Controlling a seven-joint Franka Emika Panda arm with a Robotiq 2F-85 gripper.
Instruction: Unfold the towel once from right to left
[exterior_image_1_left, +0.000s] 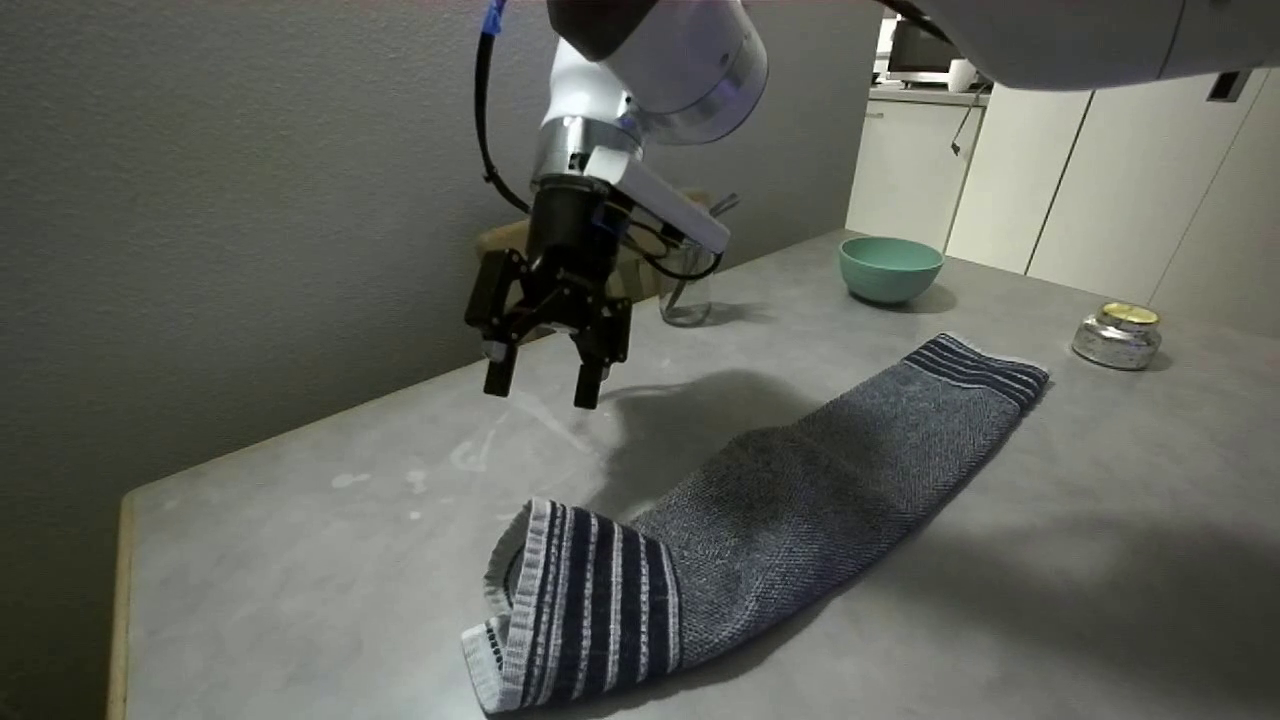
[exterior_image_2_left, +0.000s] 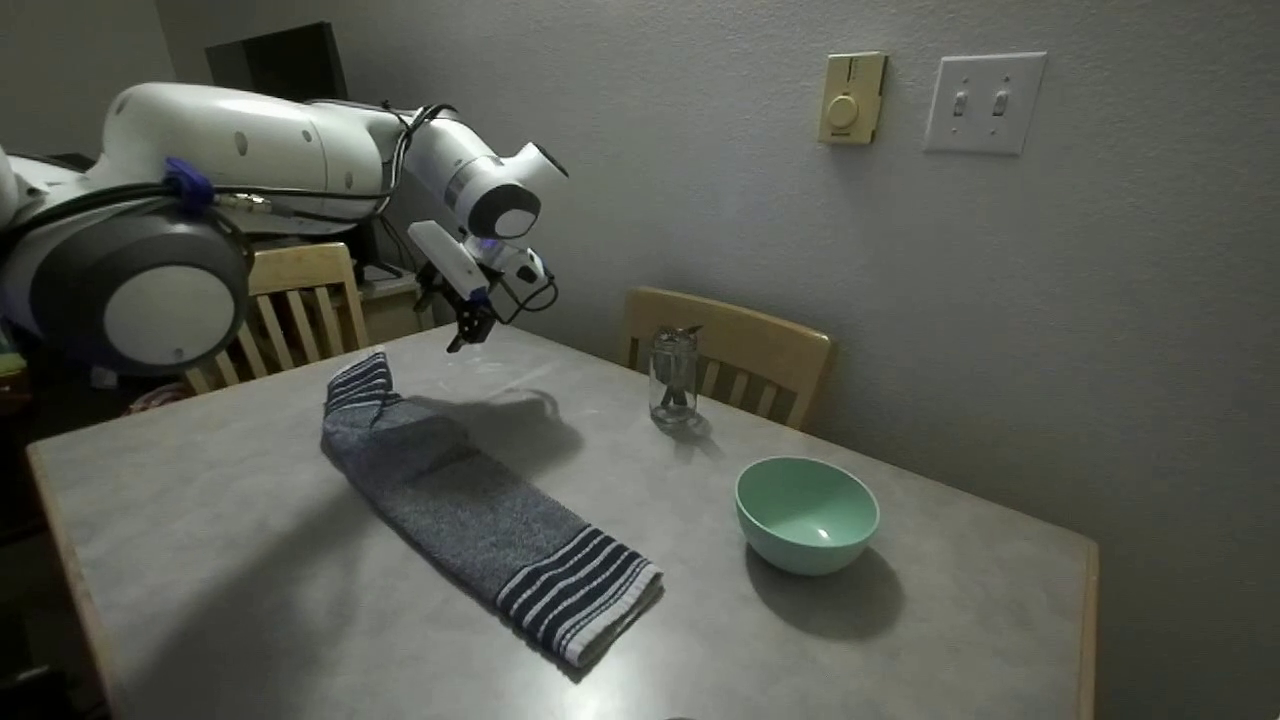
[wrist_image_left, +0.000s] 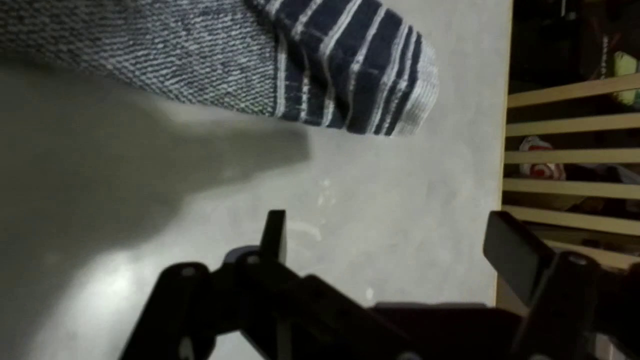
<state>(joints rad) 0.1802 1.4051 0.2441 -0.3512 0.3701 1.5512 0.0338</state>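
A white robot arm (exterior_image_2_left: 250, 140) reaches over a grey table (exterior_image_1_left: 300, 580), its wrist bent so the black gripper (exterior_image_1_left: 542, 390) points down at a slant above the surface. The gripper's fingers (wrist_image_left: 517, 255) stand wide apart and hold nothing. Near them, but not touching, a blue-grey towel (exterior_image_1_left: 800, 490) lies along the table as a long strip, with pale stripes at both ends; the striped end nearer the gripper rises in a loose curl. A teal bowl (exterior_image_2_left: 808, 515) and a glass jar (exterior_image_2_left: 674, 375) stand on the table in both exterior views. Wooden chairs (exterior_image_2_left: 740, 322) stand at its edges. The grey wall (exterior_image_2_left: 650, 150) carries a double light switch (exterior_image_2_left: 985, 103) and a tan dial control (exterior_image_2_left: 853, 98); white cabinets (exterior_image_1_left: 1010, 170) stand behind.
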